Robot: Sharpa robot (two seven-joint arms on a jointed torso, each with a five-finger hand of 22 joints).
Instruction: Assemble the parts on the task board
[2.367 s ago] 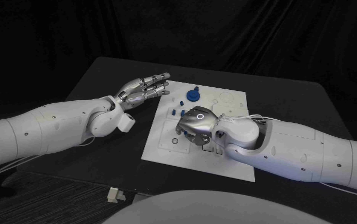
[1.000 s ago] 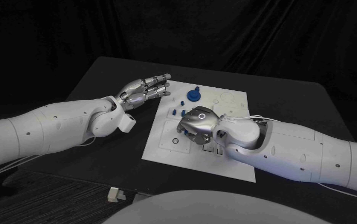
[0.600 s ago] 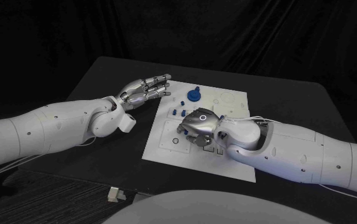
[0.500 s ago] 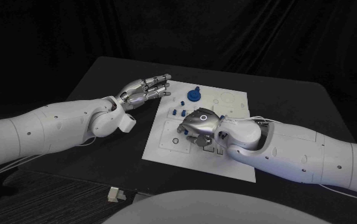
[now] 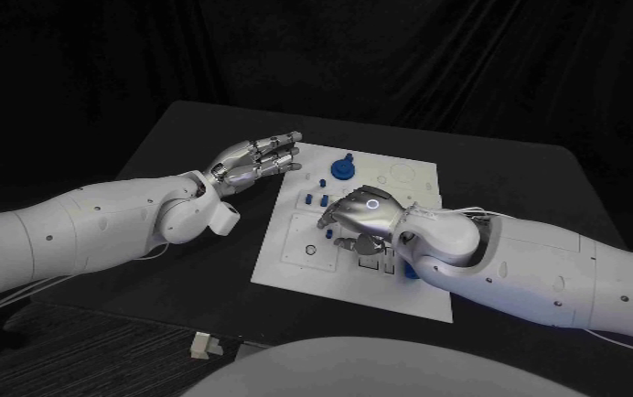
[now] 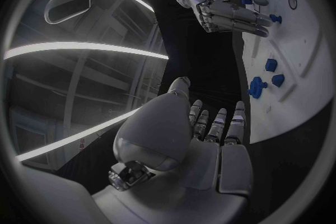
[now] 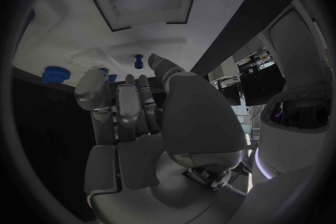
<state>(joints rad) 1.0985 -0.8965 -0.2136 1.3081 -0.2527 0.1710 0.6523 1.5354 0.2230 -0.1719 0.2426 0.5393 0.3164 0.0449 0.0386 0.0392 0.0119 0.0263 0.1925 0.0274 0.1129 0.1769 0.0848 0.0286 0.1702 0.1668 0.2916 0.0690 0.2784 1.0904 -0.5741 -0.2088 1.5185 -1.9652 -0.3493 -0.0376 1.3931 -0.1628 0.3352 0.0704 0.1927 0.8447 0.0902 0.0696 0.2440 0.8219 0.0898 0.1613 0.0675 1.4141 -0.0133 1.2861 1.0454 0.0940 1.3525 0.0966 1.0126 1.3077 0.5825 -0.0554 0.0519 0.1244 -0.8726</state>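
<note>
The white task board (image 5: 396,177) lies mid-table. On it are a round blue part (image 5: 342,171) and small blue pegs (image 5: 316,199) near its left side. My right hand (image 5: 363,219) hovers over the board's middle with fingers loosely bent downward, and I see nothing held in them. In the right wrist view its fingers (image 7: 129,102) reach over the board (image 7: 147,0) toward a blue peg (image 7: 139,60). My left hand (image 5: 251,161) hovers open at the board's far left edge, holding nothing. The left wrist view shows the left hand (image 6: 206,140), the right hand (image 6: 224,5) and blue parts (image 6: 257,88).
The black table (image 5: 172,150) runs out to the left of the board and beyond its far edge. My right forearm (image 5: 528,264) covers part of the board's right edge, with a bit of blue (image 5: 409,272) showing beneath it.
My right hand has shifted a little right. The left hand has stayed still.
</note>
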